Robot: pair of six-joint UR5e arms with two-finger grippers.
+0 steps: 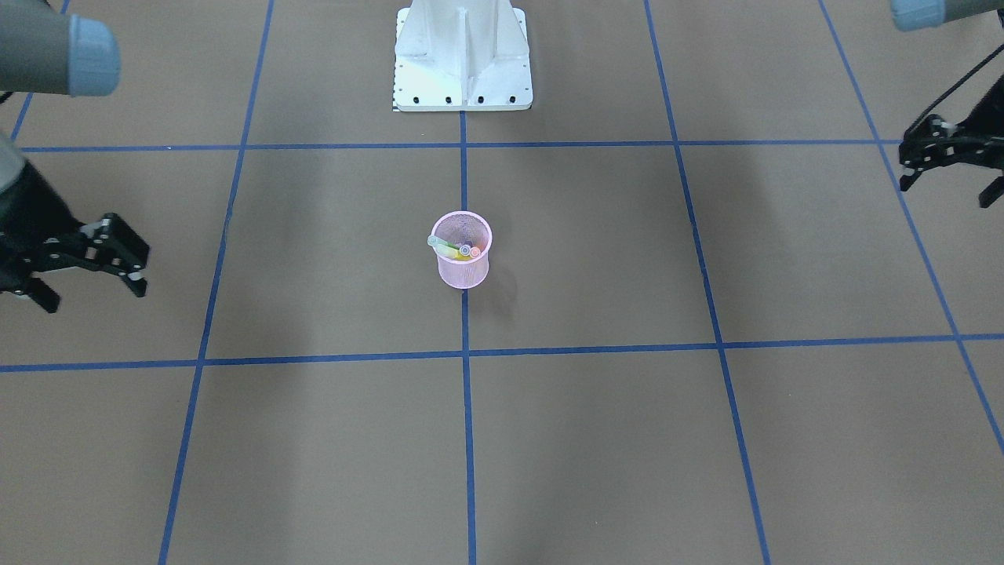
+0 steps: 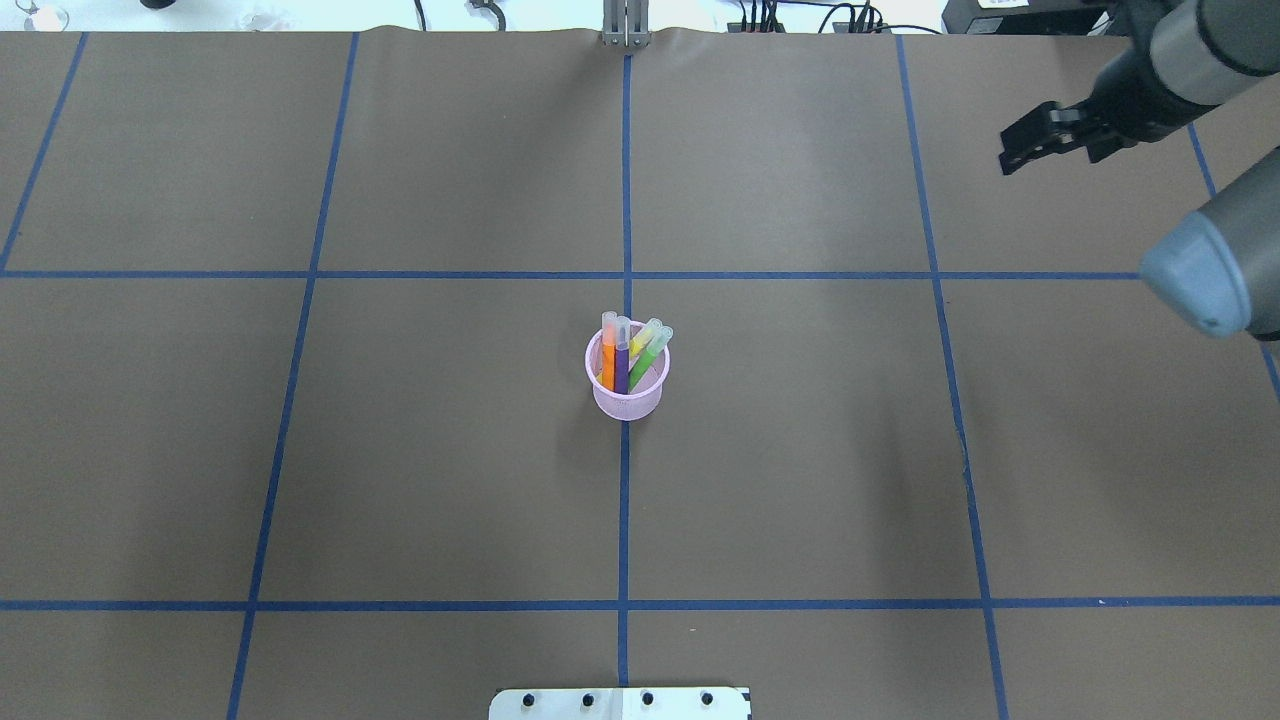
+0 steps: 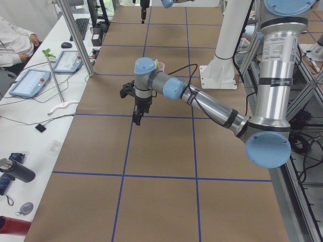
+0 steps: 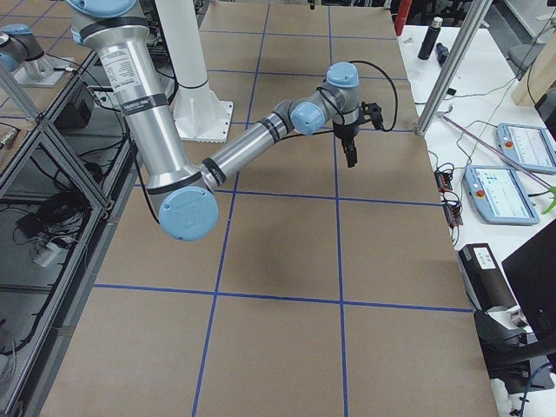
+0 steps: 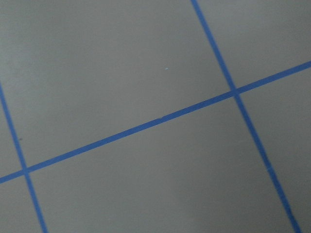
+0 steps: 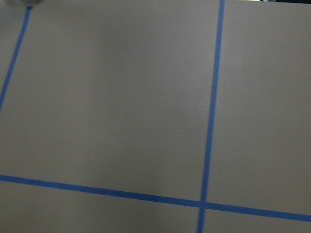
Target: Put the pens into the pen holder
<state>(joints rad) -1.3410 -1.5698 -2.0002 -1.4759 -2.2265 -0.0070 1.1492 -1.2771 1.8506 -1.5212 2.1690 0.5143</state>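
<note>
The brown table is divided by blue tape lines, and the white base plate of the robot stands at its robot-side edge. In the left side view, a person's sleeve, two tablet screens and a dark bottle are on the white desk beside the table. The silver arm tube carries a label, but its writing is too small to read.

The pink pen holder stands upright on the middle tape line, and the pens stand inside it with the cap ends up. The right gripper and the left gripper hang over opposite sides of the table. Both have their fingers spread wide and hold nothing. The pen holder is between them, well apart from each.
</note>
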